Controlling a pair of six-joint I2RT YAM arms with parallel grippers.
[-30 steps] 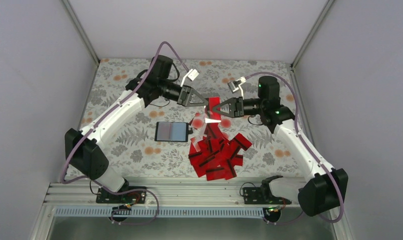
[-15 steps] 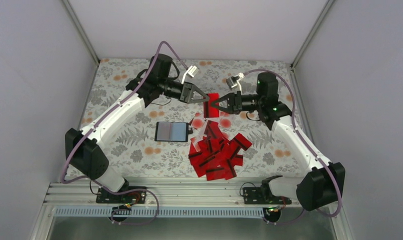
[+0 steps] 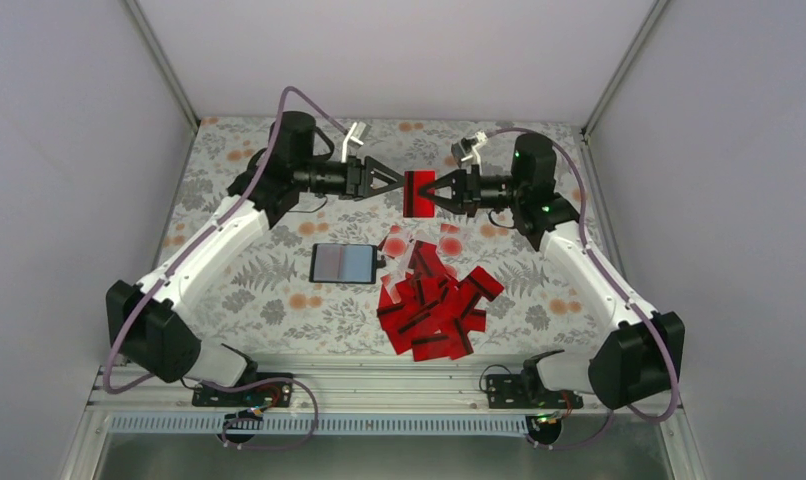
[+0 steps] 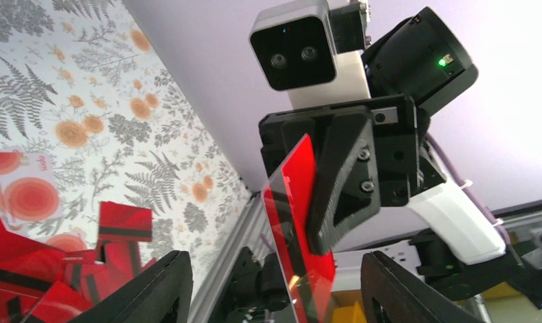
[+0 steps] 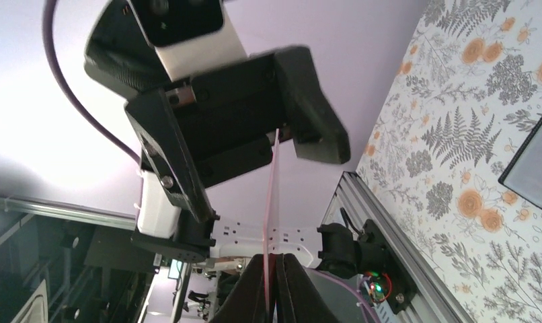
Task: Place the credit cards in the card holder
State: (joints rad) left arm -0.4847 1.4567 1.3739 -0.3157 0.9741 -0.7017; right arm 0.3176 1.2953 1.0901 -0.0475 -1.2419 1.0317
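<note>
The right gripper (image 3: 441,193) pinches a thin, glossy red card (image 3: 417,194) — rectangular, on edge. The left gripper (image 3: 399,183) gapes, seemingly clear of it.

left gripper (image 4: 275,269): fingers spread, clear of card | credit card (image 4: 288,202): upright between them, pinched by right gripper (image 4: 322,225) | card pile (image 4: 26,282): beyond left finger, on floral cloth (image 4: 87,81)

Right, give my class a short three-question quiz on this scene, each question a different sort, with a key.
1. True or false: the small black folding card holder with grey-blue panels lies open on the floral cloth.
2. Which clamps the flat red card held in the air? A left gripper, B right gripper, C neither.
3. Fill in: in the top view, the pile of red cards lies to the holder's ____.
Key: 1 true; 2 B; 3 right.
</note>
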